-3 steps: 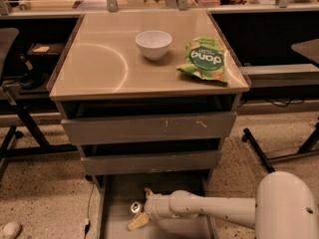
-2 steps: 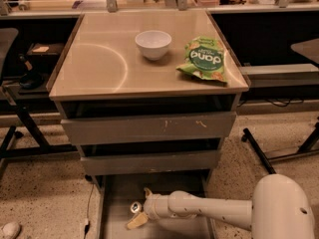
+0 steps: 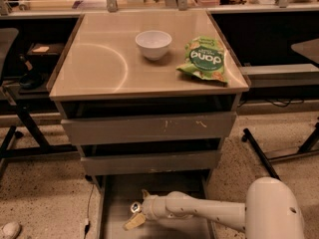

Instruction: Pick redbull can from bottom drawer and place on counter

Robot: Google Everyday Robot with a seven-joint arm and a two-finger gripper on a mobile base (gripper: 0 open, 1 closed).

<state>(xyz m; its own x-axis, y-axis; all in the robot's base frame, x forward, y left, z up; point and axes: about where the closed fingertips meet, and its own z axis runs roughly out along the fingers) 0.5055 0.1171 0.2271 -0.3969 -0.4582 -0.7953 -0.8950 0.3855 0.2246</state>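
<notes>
Between hand's (image 3: 138, 210) fingers, redbull can (image 3: 135, 206), bottom drawer (image 3: 115, 190)

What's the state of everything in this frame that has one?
Bottom drawer: pulled out.
Top drawer: in.
Middle drawer: in.
Can: upright in bottom drawer.
End effector: in bottom drawer, at can.
Bowl: upright on counter, looks empty.
Bag: lying flat on counter.

Looks steeply down from above and in front of the counter (image 3: 99, 68), facing its front edge, near enough to crop the bottom drawer (image 3: 117, 193) at the lower border. Catches the arm (image 3: 209, 213) entering low right, with the gripper (image 3: 135, 214) below the counter, inside the bottom drawer.
</notes>
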